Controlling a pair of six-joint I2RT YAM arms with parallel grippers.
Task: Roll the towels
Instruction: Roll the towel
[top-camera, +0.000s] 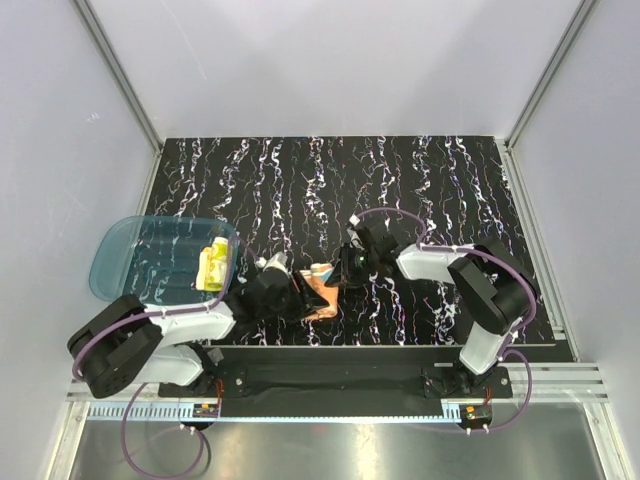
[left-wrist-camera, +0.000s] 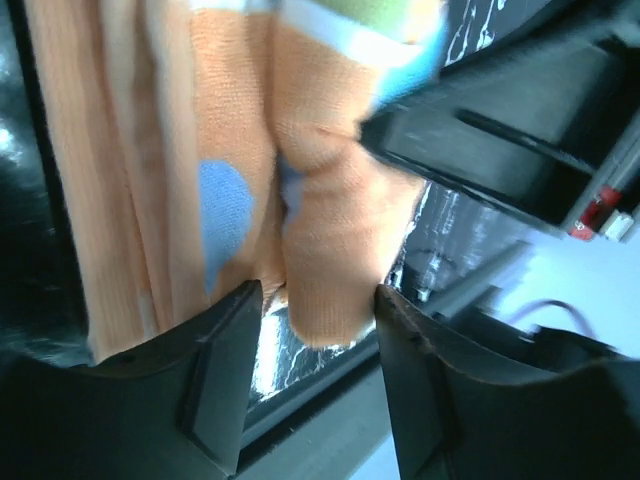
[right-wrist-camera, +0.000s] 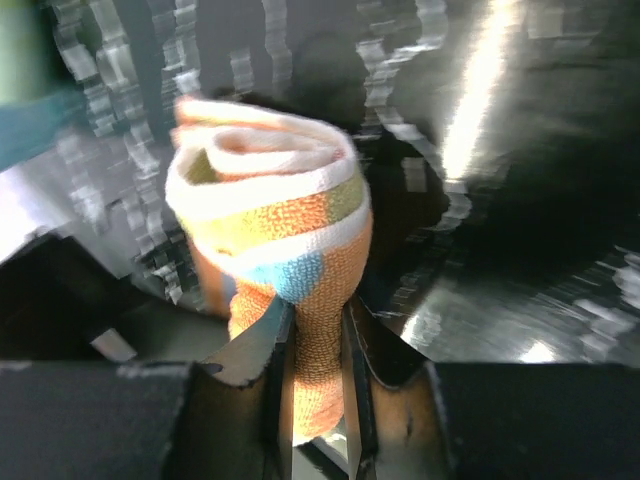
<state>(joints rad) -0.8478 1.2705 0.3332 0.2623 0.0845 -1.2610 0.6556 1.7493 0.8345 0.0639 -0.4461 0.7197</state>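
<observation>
An orange towel (top-camera: 323, 298) with blue, green and white patches lies partly rolled near the table's front edge, between the two grippers. My left gripper (top-camera: 297, 294) is on its left side. In the left wrist view the jaws (left-wrist-camera: 318, 300) stand partly closed, with a thick fold of the towel (left-wrist-camera: 330, 220) loose between them. My right gripper (top-camera: 343, 268) is at the towel's right end. In the right wrist view it (right-wrist-camera: 318, 335) is shut on the narrow end of the rolled towel (right-wrist-camera: 265, 195), whose spiral shows above the fingers.
A blue translucent tray (top-camera: 130, 250) stands at the left with a yellow rolled towel (top-camera: 215, 265) in it. The black marbled mat (top-camera: 400, 180) covers the table. The right gripper's dark body (left-wrist-camera: 500, 130) sits close to the towel in the left wrist view.
</observation>
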